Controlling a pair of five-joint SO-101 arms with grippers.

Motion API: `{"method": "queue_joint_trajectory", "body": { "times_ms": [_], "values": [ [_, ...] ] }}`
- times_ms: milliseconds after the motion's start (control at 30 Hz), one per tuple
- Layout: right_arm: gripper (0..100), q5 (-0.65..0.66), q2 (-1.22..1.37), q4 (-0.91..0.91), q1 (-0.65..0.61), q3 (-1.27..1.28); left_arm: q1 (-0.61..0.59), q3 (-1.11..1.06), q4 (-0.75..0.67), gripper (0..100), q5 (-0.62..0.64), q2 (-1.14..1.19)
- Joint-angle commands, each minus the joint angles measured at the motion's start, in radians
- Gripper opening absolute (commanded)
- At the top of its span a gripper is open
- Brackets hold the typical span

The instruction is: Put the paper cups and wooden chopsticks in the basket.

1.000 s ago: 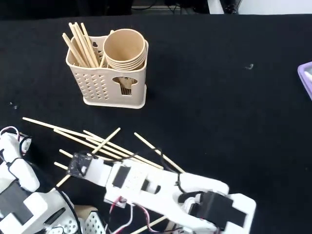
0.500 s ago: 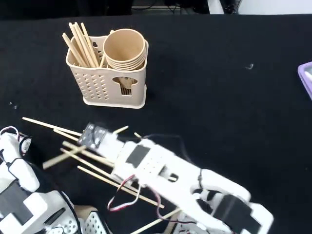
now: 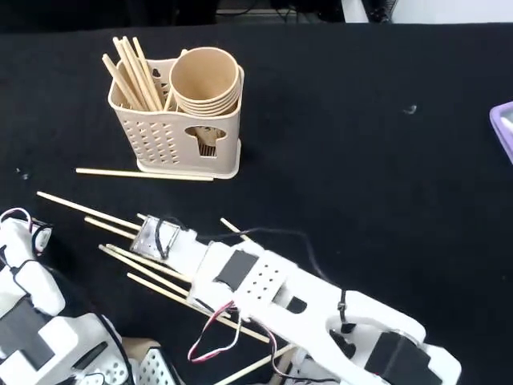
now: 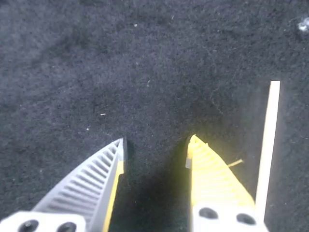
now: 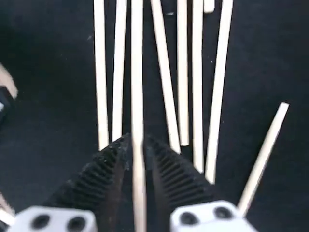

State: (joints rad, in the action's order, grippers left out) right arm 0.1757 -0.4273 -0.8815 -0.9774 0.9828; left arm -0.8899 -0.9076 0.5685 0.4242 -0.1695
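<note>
The beige basket [image 3: 172, 136] stands at the back left of the table and holds a stack of paper cups [image 3: 205, 79] and several wooden chopsticks [image 3: 132, 70]. One chopstick [image 3: 144, 173] lies flat against the basket's front base. Several more chopsticks [image 3: 120, 228] lie spread on the black cloth nearer the front left. My right gripper [image 3: 152, 235] is just above that spread. In the right wrist view it [image 5: 138, 145] is shut on one chopstick [image 5: 137, 72], with others beside it. My left gripper [image 4: 154, 145] hangs open over bare cloth, a chopstick [image 4: 268, 140] beside its yellow finger.
The left arm's white body [image 3: 32, 317] fills the front left corner. A purple object [image 3: 502, 128] sits at the right edge. The black cloth to the right of the basket is free room.
My right gripper stayed over the pile, then shut on a chopstick and rose a little. The chopsticks shifted, and one now lies in front of the basket. The left arm kept still.
</note>
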Motion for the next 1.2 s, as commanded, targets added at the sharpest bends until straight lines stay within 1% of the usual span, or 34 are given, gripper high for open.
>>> {"method": "queue_joint_trajectory", "body": {
  "times_ms": [0, 67, 167, 267, 367, 467, 567, 633, 767, 867, 933, 1167],
  "values": [
    [18.5, -0.044, -0.045, 0.015, -0.017, 0.001, 0.013, 0.054, 0.000, 21, 0.002, 0.005],
    [24.6, -0.052, -0.047, 0.014, -0.029, 0.004, 0.013, 0.054, -0.002, 21, 0.002, 0.005],
    [24.3, -0.055, -0.047, 0.011, -0.098, 0.007, 0.013, 0.054, -0.002, 21, 0.002, 0.005],
    [24.6, -0.109, -0.047, 0.049, -0.180, 0.033, 0.013, 0.054, -0.002, 21, 0.002, 0.005],
    [27.7, -0.146, -0.038, 0.133, -0.199, 0.084, 0.013, 0.054, -0.002, 21, 0.002, 0.005],
    [30.0, -0.146, 0.033, 0.196, -0.198, 0.088, 0.013, 0.053, -0.002, 21, 0.002, 0.005],
    [27.9, -0.144, 0.143, 0.166, -0.198, 0.007, 0.013, 0.053, -0.002, 21, 0.002, 0.005],
    [24.3, -0.143, 0.214, 0.123, -0.198, -0.054, 0.013, 0.053, -0.002, 21, 0.002, 0.005],
    [11.5, -0.143, 0.309, 0.074, -0.198, -0.136, 0.012, 0.053, -0.002, 21, 0.002, 0.005],
    [0.7, -0.120, 0.323, 0.035, -0.195, -0.166, 0.012, 0.053, -0.002, 21, 0.002, 0.005],
    [1.3, -0.075, 0.309, 0.009, -0.175, -0.170, 0.012, 0.053, -0.002, 21, 0.002, 0.005],
    [1.1, -0.063, 0.131, -0.064, -0.028, -0.159, 0.012, 0.053, -0.002, 21, 0.002, 0.005]
  ]
}}
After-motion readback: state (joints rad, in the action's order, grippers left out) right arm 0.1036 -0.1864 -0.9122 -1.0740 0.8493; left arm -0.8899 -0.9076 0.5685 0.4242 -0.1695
